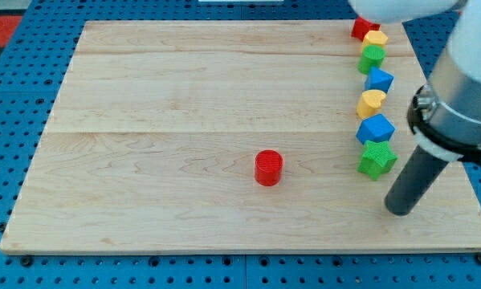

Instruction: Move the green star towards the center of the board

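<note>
Only one view is given, the camera view. No gripper is fitted, so no gripper state can be told; the arm ends in a dark rod. My tip (pixel 400 209) is seen resting on the wooden table (pixel 184 120), near the view's right edge and toward the view's bottom.

The green star (pixel 376 159) is found just to the view's left of the rod and slightly above the tip. It is near the tip but apart from it; a narrow strip of bare wood is seen between them. The star is placed far toward the view's right, well apart from the board's middle.

A column of blocks is lined up above the star along the view's right side. From the star upward are seen: a blue cube (pixel 375 128), touching or nearly touching the star; a yellow block (pixel 371 103), shape not clear; a second blue block (pixel 379 79); a green block (pixel 372 58), roughly rounded; a second yellow block (pixel 376 38); and a red block (pixel 362 27), partly hidden by the white arm body at the view's top.

A red cylinder (pixel 268 168) is seen standing alone near the board's middle, slightly toward the view's bottom, well apart from the star and the column.

No writing, labels or brand marks can be read anywhere.
</note>
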Motion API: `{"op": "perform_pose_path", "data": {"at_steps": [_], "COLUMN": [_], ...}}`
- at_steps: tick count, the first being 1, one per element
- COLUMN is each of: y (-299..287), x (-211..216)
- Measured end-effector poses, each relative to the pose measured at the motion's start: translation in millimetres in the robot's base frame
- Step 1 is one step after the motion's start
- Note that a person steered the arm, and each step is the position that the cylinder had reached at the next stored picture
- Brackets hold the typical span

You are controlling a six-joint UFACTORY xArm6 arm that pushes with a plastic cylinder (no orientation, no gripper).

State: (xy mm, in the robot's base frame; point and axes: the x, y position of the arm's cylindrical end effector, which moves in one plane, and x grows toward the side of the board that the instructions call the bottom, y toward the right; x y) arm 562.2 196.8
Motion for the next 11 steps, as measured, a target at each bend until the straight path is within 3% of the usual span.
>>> {"op": "perform_pose_path", "data": {"at_steps": [3, 8, 11], "y": [39, -42, -31], "x": [-53, -44, -54]}}
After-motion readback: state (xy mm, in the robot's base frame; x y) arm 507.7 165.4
